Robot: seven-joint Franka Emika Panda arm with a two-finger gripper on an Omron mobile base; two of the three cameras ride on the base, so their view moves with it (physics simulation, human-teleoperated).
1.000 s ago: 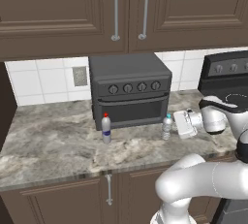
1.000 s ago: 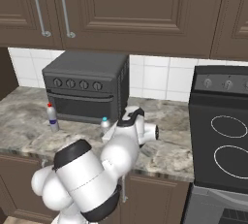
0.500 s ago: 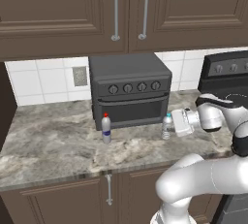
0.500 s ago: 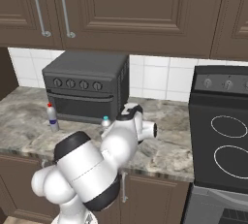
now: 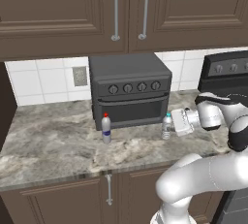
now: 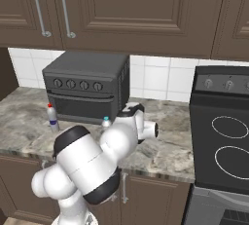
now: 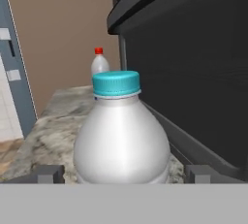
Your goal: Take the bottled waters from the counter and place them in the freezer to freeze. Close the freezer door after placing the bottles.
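The teal-capped bottled water (image 5: 166, 126) stands on the marbled counter (image 5: 58, 145) just in front of the toaster oven's right corner. My gripper (image 5: 171, 124) reaches at it sideways from the right. In the hand view the gripper (image 7: 123, 173) is open, its fingertips (image 7: 48, 173) standing on either side of the teal-capped bottle (image 7: 121, 136) with a gap to each. The red-capped bottle (image 5: 106, 128) with its blue label stands further left, and shows behind the teal cap as a small red-capped bottle (image 7: 99, 64). From the right base, the teal-capped bottle (image 6: 105, 121) peeks out beside my arm.
The dark grey toaster oven (image 5: 128, 94) sits right behind both bottles. A black stove (image 6: 223, 141) adjoins the counter on the right. Brown wall cabinets (image 5: 126, 9) hang overhead. A slate blue-grey upright panel (image 7: 22, 72) stands past the counter's far end.
My hand has edged a little to the left, closer around the teal-capped bottle. Both bottles stay where they were.
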